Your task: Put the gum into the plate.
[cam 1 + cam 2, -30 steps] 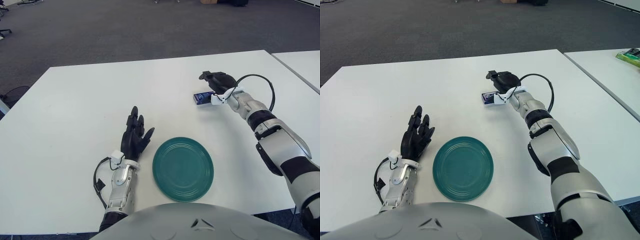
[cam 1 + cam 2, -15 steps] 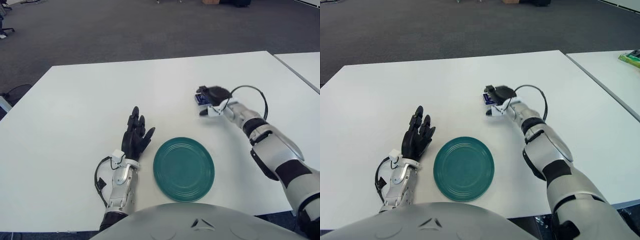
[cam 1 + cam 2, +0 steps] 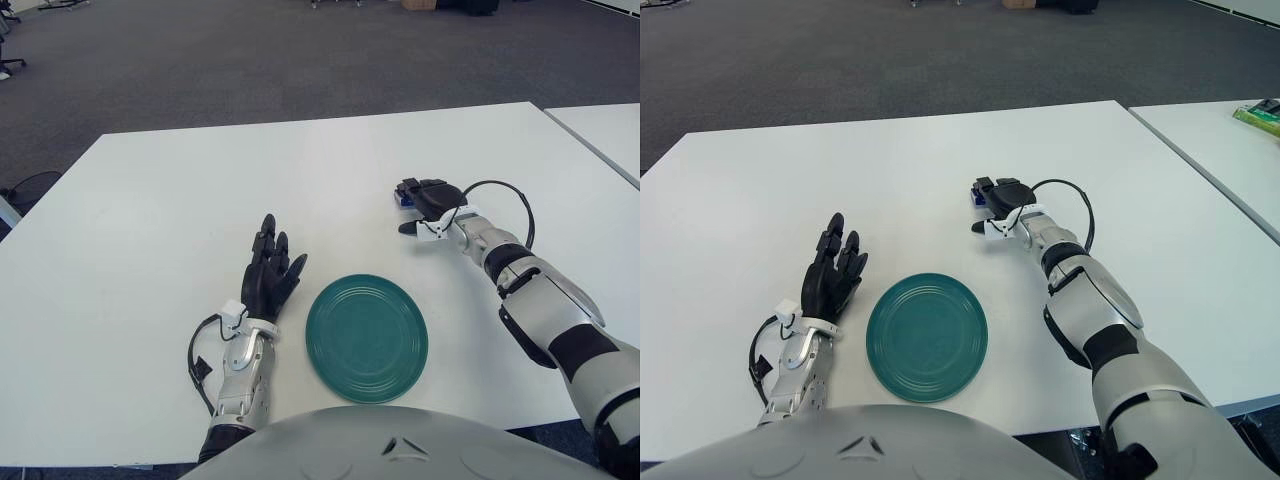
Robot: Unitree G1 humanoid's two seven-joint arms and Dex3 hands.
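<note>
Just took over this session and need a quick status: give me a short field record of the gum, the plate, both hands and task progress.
gum: small blue pack on the white table, mostly covered by the right hand
right hand: far right of table, on the gum; firm grasp cannot be confirmed
left hand: idle, fingers spread, showing just left of the plate
plate: green, near table edge, nothing in it
task progress: gum not yet in plate
</note>
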